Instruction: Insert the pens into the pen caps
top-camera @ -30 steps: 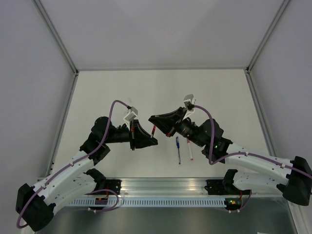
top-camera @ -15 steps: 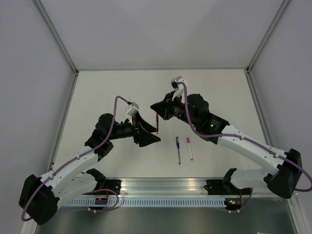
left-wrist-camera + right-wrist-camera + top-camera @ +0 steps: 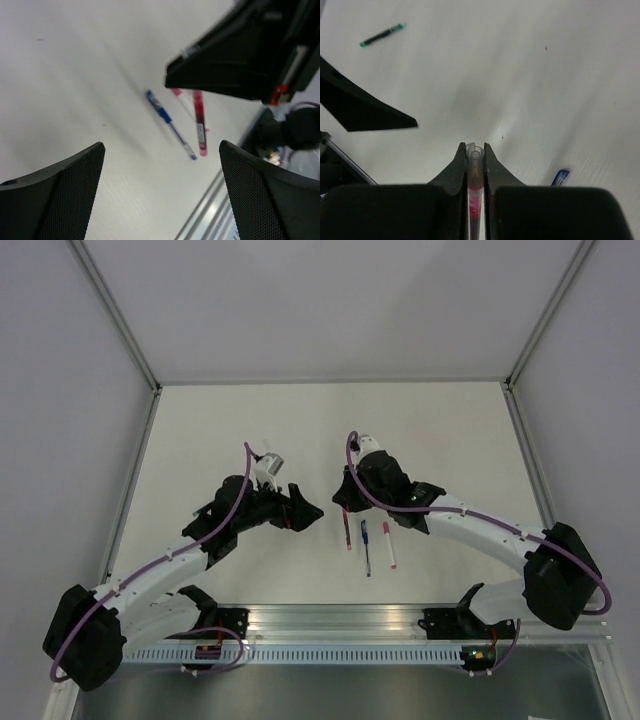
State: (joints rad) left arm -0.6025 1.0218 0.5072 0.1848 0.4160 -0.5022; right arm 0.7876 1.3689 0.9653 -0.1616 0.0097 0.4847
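My right gripper point(image 3: 346, 502) point(image 3: 476, 147) is shut on the red pen point(image 3: 347, 531) point(image 3: 476, 172), whose clear tube-like end pokes out between the fingertips. The red pen point(image 3: 199, 121) lies parallel to the blue pen point(image 3: 365, 546) point(image 3: 169, 124), just left of it. A white pen with reddish ends point(image 3: 388, 545) lies to their right. My left gripper point(image 3: 308, 510) point(image 3: 161, 145) stands wide open with nothing between its fingers, a little left of the red pen. A green pen point(image 3: 382, 35) lies far off on the table. No loose pen caps are in view.
The right gripper's black finger point(image 3: 235, 65) fills the upper right of the left wrist view. A metal rail point(image 3: 340, 625) runs along the table's near edge. Grey walls point(image 3: 60, 440) close in the white table point(image 3: 300, 430) on three sides.
My left gripper has opened and let go of the red pen. The right arm swung forward and down, carrying the red pen beside the blue pen. The left arm shifted slightly.
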